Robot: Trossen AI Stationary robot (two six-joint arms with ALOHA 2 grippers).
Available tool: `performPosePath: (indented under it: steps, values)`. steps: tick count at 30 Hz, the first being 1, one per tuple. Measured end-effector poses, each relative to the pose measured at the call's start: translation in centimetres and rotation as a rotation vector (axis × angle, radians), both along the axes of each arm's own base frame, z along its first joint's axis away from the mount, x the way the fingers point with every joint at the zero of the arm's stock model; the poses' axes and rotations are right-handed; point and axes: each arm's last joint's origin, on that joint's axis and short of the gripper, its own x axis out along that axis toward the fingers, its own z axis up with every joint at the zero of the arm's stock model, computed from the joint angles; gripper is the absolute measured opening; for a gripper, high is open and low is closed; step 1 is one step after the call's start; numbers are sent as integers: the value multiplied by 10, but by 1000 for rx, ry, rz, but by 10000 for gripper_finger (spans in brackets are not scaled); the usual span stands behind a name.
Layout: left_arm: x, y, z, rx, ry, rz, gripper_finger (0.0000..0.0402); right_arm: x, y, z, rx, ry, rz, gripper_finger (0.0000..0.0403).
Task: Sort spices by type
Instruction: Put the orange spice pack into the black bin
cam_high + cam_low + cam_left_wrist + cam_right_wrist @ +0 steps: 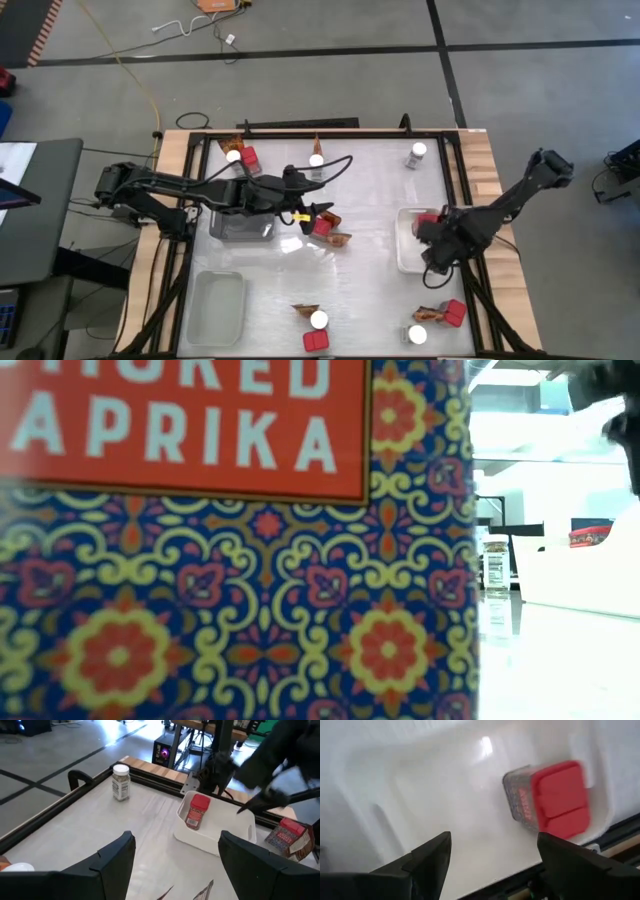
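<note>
My right gripper (432, 248) (495, 842) hangs open over the white tray (405, 255), fingers pointing down. A red-lidded spice box (550, 800) (427, 220) stands upright on the tray's floor, beside the fingers and untouched. My left gripper (322, 210) (177, 842) is open above the table's middle, with nothing between its fingers. A red box (322, 226) and a packet (339, 239) lie just under it. More spices lie scattered on the table: red boxes, white-lidded jars and orange-brown packets.
A grey tray (240, 228) sits under the left arm and a clear tray (215, 305) at the near left. Spice groups lie at the far left (242, 155), near middle (316, 328) and near right (440, 318). A jar (418, 152) stands at the far right. A paprika box (230, 540) blocks the low view.
</note>
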Motion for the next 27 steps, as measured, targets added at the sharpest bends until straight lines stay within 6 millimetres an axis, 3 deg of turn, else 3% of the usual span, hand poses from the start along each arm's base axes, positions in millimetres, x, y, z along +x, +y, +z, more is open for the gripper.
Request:
performPosePath:
  steps: [6,12,15,27]
  values:
    - [-14,2,9,41,37,-7,274,0,-6,38,67,-309,-205,333]
    - [-39,5,30,101,24,-18,274,15,-7,50,-33,-758,-413,333]
    - [-53,6,38,102,28,-19,274,27,-4,51,-101,-904,-461,333]
    - [-103,9,37,123,263,-33,274,102,-19,19,-359,-827,-399,333]
